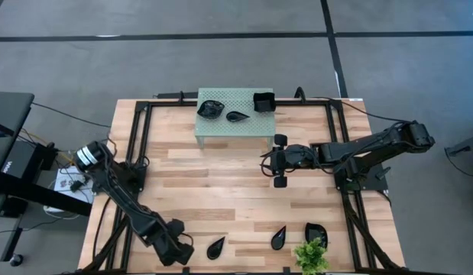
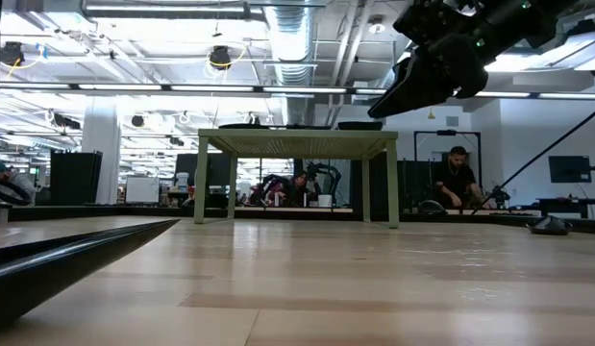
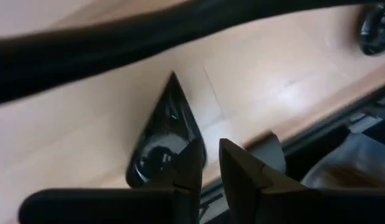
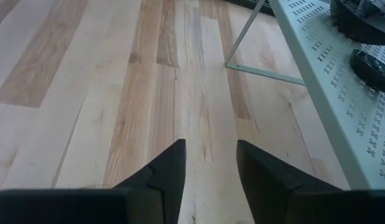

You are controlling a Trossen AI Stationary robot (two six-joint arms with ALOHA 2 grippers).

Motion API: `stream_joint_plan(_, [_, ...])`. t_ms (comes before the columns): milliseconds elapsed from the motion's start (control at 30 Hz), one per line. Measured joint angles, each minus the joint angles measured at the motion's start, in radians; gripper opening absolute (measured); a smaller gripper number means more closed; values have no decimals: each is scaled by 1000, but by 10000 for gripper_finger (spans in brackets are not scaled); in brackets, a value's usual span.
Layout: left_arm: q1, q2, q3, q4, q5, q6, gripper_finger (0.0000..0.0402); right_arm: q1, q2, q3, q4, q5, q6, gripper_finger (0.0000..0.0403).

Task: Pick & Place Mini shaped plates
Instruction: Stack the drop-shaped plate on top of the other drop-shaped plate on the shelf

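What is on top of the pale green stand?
Three black plates sit on the perforated stand: a rounded plate, a teardrop plate and a square plate. The level view shows only their thin dark edges; nothing beneath them is visible.

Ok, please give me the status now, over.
Left tool low beside a teardrop plate, not gripping. Right tool open, empty, near the green stand. Three plates on stand, three on table. Path clear.
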Motion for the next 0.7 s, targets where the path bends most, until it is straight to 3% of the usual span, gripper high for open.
stream_joint_plan(367, [0, 31, 0, -2, -5, 26, 54, 0, 0, 0, 0, 0, 0, 134])
stream_joint_plan(567, [11, 30, 0, 4, -52, 115, 10, 0, 0, 0, 0, 0, 0, 134])
stream_joint_plan(700, [78, 30, 31, 7, -73, 216, 8, -2, 0, 0, 1, 0, 0, 135])
